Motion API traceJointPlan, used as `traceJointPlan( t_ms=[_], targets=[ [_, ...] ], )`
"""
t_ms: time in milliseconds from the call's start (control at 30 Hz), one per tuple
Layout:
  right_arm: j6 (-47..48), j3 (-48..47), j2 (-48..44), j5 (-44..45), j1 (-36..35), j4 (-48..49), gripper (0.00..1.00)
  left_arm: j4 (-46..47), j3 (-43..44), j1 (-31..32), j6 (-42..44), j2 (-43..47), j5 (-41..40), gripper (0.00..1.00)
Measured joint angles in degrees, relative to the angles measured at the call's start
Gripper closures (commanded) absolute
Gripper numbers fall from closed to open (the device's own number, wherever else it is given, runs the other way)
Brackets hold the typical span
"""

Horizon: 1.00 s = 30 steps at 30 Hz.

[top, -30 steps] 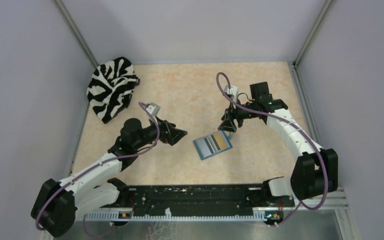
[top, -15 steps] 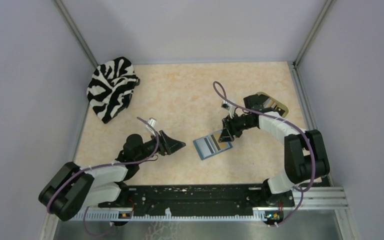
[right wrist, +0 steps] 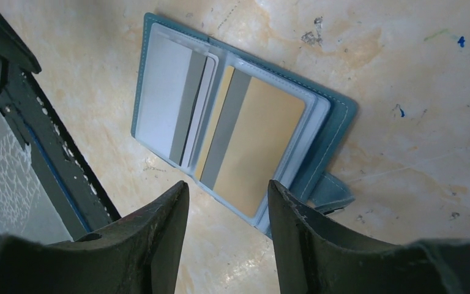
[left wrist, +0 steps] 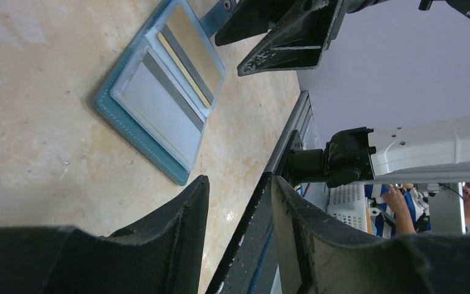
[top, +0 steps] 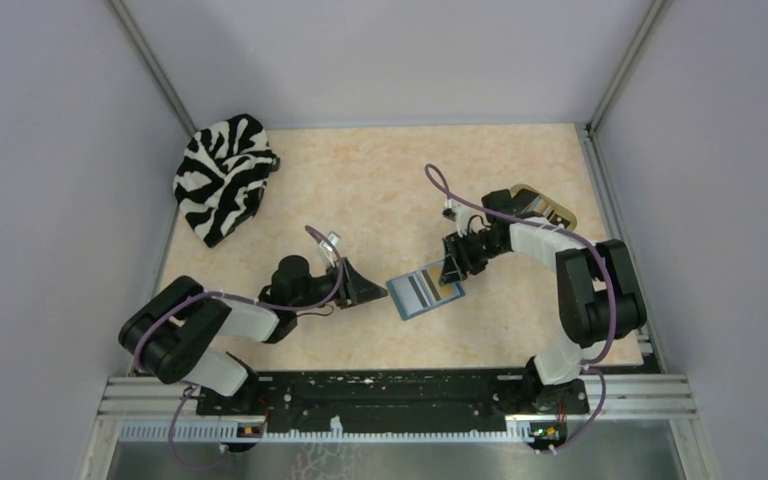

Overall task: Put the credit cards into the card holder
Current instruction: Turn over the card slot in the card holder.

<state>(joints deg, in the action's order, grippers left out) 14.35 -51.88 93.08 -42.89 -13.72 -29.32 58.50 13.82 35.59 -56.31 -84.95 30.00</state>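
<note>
Teal card holder [top: 425, 290], tan card [right wrist: 260, 144], zebra-striped cloth [top: 222, 175].

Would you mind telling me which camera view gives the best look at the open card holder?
The right wrist view: the card holder lies open almost directly below, both pocket panels and the cards in them clear. The left wrist view shows it at a shallow angle. The top external view shows it small, details lost.
</note>
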Motion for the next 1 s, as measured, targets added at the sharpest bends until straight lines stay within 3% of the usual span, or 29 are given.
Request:
traceJointPlan(
  t_ms=[167, 367, 1000],
  targets=[
    [-0.6, 0.0, 0.6, 1.4, 0.0, 0.0, 0.5, -3.1, 3.8, 3.5, 1.1, -0.5, -0.8, 0.52],
    [-1.1, -0.2, 2.5, 1.9, 0.0, -0.1, 0.5, -6.6, 7.7, 6.2, 2.9, -2.1, -2.7, 0.59],
    [-3.7, -1.2, 4.2, 0.5, 0.0, 0.0, 0.53, -10.9, 18.6, 7.6, 3.9, -17.2, -2.3, 0.68]
  ],
)
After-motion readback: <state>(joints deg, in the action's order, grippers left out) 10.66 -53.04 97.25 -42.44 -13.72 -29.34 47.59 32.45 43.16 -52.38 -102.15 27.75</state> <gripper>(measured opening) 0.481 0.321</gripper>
